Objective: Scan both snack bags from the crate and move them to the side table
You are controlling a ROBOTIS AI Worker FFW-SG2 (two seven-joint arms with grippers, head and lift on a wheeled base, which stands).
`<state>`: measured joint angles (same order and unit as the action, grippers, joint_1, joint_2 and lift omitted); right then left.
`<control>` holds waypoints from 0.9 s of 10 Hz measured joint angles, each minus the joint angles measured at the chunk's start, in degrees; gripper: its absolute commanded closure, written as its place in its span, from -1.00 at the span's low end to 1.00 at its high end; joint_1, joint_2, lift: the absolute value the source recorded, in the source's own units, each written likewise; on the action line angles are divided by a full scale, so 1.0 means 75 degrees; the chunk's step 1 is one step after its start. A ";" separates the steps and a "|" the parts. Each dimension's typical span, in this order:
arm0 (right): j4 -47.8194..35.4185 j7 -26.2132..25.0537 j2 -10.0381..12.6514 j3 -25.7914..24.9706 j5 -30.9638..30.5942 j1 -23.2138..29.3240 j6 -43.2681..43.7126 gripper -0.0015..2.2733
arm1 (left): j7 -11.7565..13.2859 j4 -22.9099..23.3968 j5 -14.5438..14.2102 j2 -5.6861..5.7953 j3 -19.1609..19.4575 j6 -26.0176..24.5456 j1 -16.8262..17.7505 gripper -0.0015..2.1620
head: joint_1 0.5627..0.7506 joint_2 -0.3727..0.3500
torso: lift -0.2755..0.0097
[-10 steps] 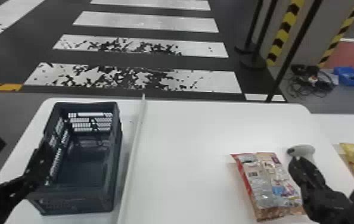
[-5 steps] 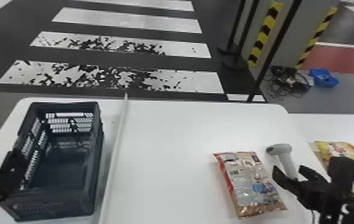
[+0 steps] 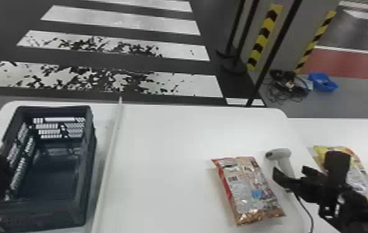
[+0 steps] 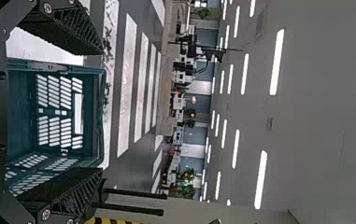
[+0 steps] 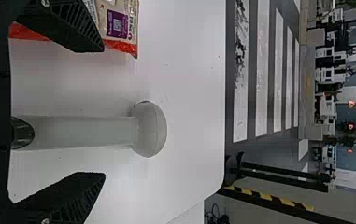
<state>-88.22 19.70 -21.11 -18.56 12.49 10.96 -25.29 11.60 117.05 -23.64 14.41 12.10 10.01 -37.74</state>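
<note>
Okay, my right gripper (image 5: 103, 112) — nearer, fingers apart — has the scanner (image 5: 87, 133) lined up with its gap, handle toward the palm, and the red-edged snack bag (image 3: 245, 186) lies on the table (image 3: 168, 155) just left.

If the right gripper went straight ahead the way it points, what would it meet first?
Most likely the scanner, whose handle lines up between the open fingers of the right gripper. Height is hard to judge, so it might pass over.

Red-edged snack bag (image 3: 248, 189) flat near grey scanner (image 3: 282, 154); yellow bag (image 3: 360, 173) on side table (image 3: 347, 131); open-topped crate (image 3: 47, 213) upright.
</note>
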 measured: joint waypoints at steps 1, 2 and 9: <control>0.0460 0.0079 -0.0147 0.0166 -0.0098 -0.0338 0.0147 -0.96 | 0.0000 -0.0018 0.0002 -0.0001 -0.0004 -0.0013 0.0043 -0.89 | 0.41 -0.50 | 0.26; 0.0915 0.0190 -0.0302 0.0326 -0.0176 -0.0674 0.0257 -0.95 | 0.0000 -0.0048 0.0009 -0.0001 0.0000 -0.0017 0.0067 -0.89 | 0.41 -0.51 | 0.26; 0.2583 0.0741 -0.0821 0.0797 -0.0236 -0.1794 -0.0340 0.97 | 0.0036 0.0027 0.0024 0.0014 0.0096 0.0006 -0.0003 -0.89 | 0.41 -0.57 | 0.26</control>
<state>-68.84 25.26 -27.26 -12.58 10.72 -2.49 -27.84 11.87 117.25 -23.46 14.52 12.82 10.05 -37.76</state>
